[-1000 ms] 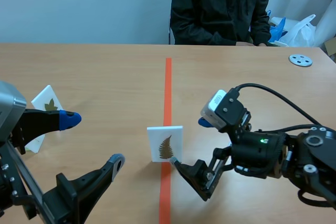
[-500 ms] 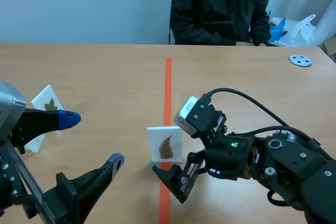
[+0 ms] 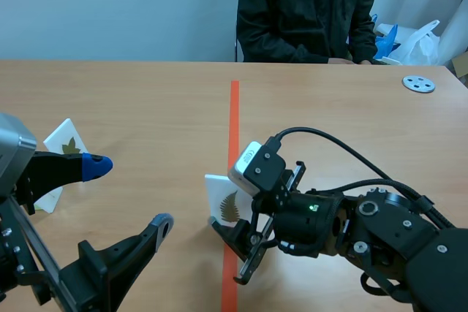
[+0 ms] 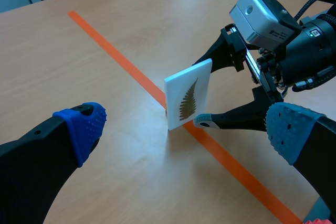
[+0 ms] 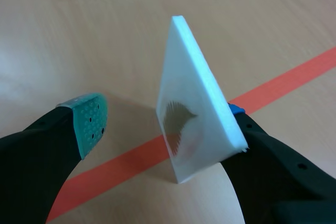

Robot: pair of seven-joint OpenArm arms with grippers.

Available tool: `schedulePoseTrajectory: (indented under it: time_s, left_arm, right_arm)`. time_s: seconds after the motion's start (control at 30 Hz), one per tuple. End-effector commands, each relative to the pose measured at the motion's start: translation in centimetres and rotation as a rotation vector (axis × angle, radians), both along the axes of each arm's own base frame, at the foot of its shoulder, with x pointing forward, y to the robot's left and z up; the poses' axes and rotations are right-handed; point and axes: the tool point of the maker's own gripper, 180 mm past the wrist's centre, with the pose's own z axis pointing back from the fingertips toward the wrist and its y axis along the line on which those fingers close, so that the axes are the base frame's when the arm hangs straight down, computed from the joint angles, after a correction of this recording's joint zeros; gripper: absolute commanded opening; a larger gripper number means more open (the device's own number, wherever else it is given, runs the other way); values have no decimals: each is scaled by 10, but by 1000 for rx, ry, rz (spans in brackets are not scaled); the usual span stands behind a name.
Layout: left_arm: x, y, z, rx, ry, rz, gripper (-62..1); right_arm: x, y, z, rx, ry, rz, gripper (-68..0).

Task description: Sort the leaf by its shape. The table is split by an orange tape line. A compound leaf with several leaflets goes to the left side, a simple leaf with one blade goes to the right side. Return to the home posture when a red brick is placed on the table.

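Two grippers stand open. The right gripper [image 5: 160,119] straddles the fern card [image 4: 188,95], which stands upright on the orange tape line [image 3: 234,115]: one finger lies close against the card's back, and the green pad [image 5: 86,121] of the other is held apart from its printed face, so nothing is clamped. The left gripper [image 3: 130,195] hangs left of the line, fingers wide, holding nothing. A second leaf card [image 3: 64,144] stands well left of the line, beyond that gripper. A person [image 3: 303,12] sits at the line's far end
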Motion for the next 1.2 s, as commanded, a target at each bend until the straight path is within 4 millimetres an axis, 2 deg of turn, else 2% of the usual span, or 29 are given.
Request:
schedulePoseTrajectory:
  time_s: [0.0, 0.17, 0.33, 0.47, 0.67, 0.87, 1.07, 1.17]
  left_arm:
    - [2, 1, 6, -21, -20, 7, 14]
    - [2, 1, 6, -20, -20, 7, 14]
    - [2, 1, 6, -21, -20, 7, 14]
    - [2, 1, 6, -21, -20, 7, 14]
    - [2, 1, 6, -21, -20, 7, 14]
    - [2, 1, 6, -21, -20, 8, 14]
    - [2, 1, 6, -21, -20, 8, 14]
    - [2, 1, 6, -21, -20, 8, 14]
  right_arm:
    - [9, -2, 8, 11, -27, -20, -341]
    - [9, -3, 7, 8, -26, -23, -435]
    - [9, -3, 5, -1, -20, -25, -455]
    - [9, -4, 3, -12, -13, -26, -512]
    - [7, -4, 1, -12, -8, -26, -515]
    - [7, -4, 1, -12, -8, -25, -640]
    - [11, -9, 5, -7, -16, -37, -643]
    - [16, -12, 18, 17, -29, -28, -643]
